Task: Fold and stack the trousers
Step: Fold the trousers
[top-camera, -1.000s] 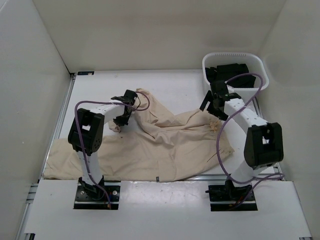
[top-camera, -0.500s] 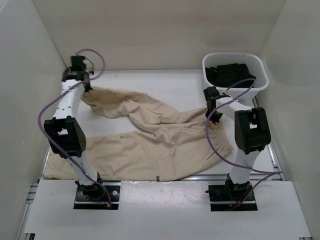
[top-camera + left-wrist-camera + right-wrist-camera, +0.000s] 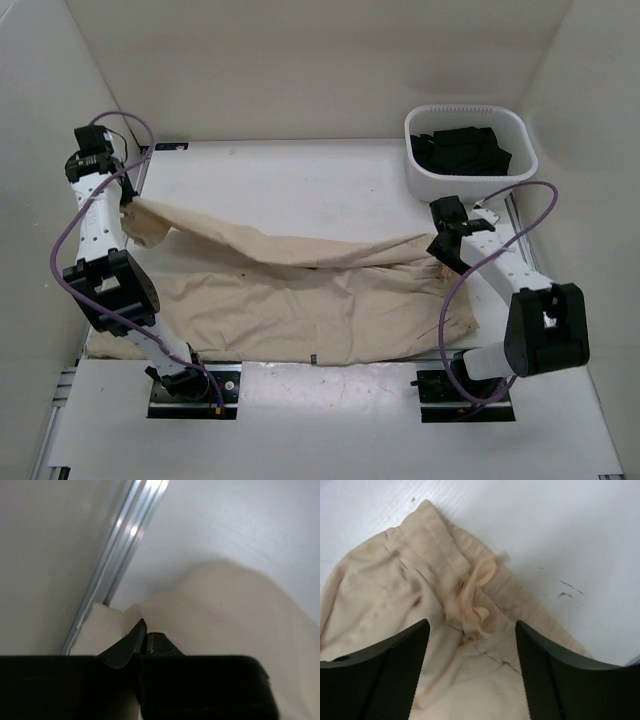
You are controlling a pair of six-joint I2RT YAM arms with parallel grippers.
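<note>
The trousers [image 3: 300, 290] lay spread across the near half of the table [image 3: 300, 170], with the waist at the right and the two legs running to the left. One leg was flat near the front edge, and the far leg was lifted at its end. The step in hand seemed to be the folding of one leg over the other. To do this well, I think the left claw [image 3: 128, 200] should hold the cloth tight enough that the leg hangs straight and without creases. It should then carry the leg toward the near edge and lower it slowly, so that the two hems and the long edges meet. The pull should not be too strong, because the waist could slide to the left. The right claw [image 3: 447, 250] could press on the waist to hold it in place. In the left wrist view, the left claw [image 3: 144, 639] was closed, with almost no gap, and it pinched a fold of the beige cloth at the end of the leg, close to the metal rail [image 3: 120, 545] at the table's side. In the right wrist view, the right claw [image 3: 471, 625] was wide open and held nothing. Its two fingers stood on either side of the gathered waist and the drawstring [image 3: 477, 587], just above the cloth; I could not tell if they touched it. The white basket [image 3: 520, 140] with black clothes stood at the far right corner, apart from the trousers.
</note>
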